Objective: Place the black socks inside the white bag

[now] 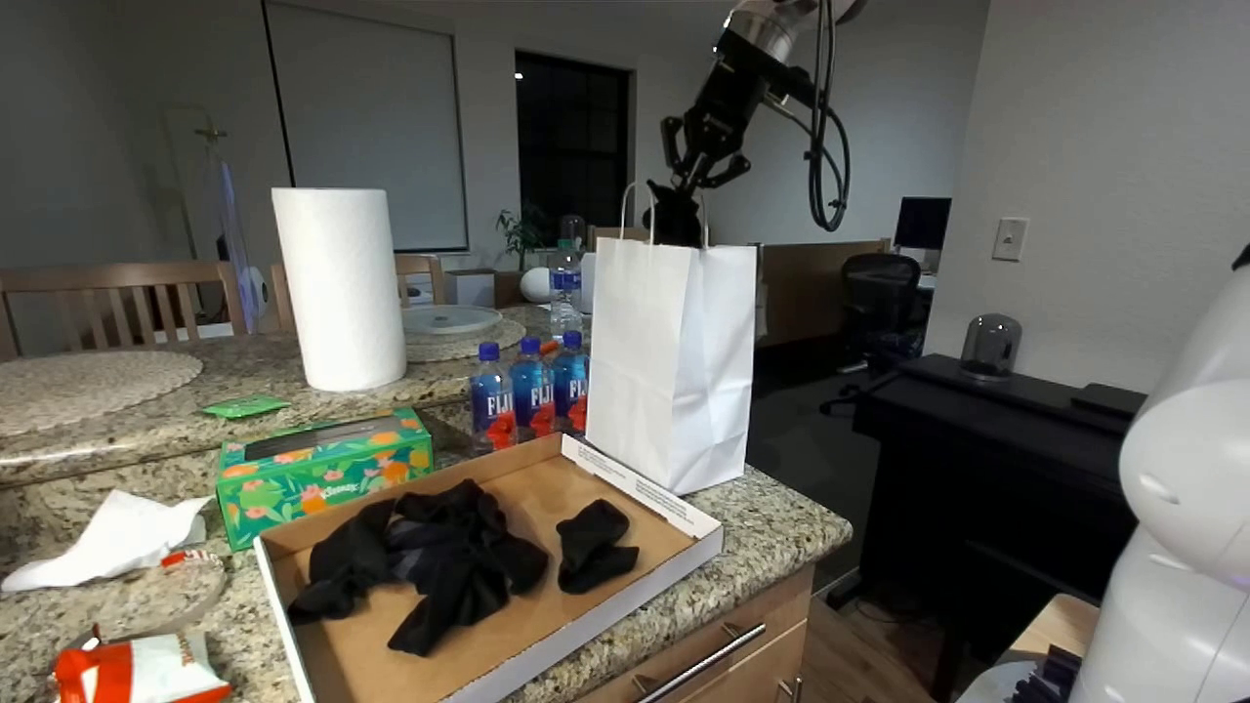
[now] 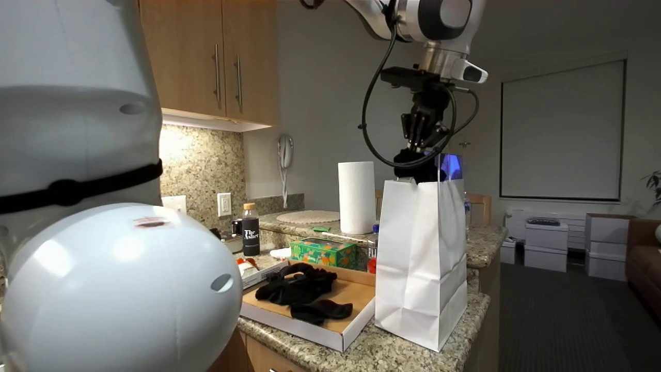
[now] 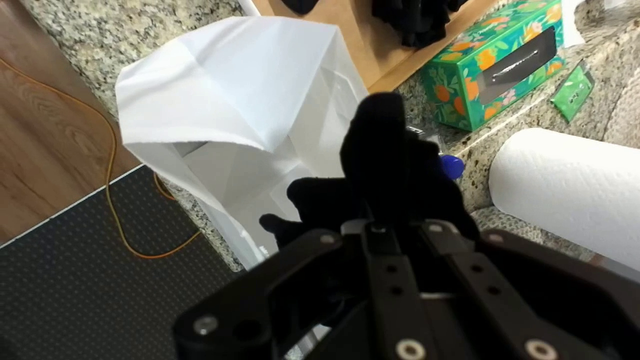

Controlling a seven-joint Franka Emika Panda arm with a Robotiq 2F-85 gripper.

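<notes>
1. A dark window point(image 1: 576, 127) stands beyond the granite counter point(image 1: 791, 527). In an exterior view the white paper bag point(image 1: 674, 371) stands upright near the counter's right end, just beside the Fiji water bottles point(image 1: 529, 386). Over its mouth, the Robotiq gripper point(image 1: 691, 183) has its fingers drawn nearly together on a black sock point(image 1: 676, 217), close to looped handles point(image 1: 624, 210) that could snag the cloth.

2. To the bag's left, the cardboard tray point(image 1: 542, 488) holds a heap of black socks point(image 1: 444, 547) and a lone black sock point(image 1: 592, 549) — more trips probably remain.

3. In an exterior view, a black cable point(image 2: 364, 111) loops before the held sock; how deep the sock reaches is hidden. Past the counter's edge, to the bag's right, lies carpet point(image 2: 547, 315). After release, rising straight should keep the cable off the paper.

4. In the wrist view, the mouth gapes left of the sock, which covers part of the right-hand rim, toward the paper towel roll point(image 3: 570, 190). Better to centre the cloth leftward, lower it below the rim, then spread the fingers.

5. Moving room looks best to the left — yet the counter ends just beside the bag, so a sideways push might tip it.
</notes>
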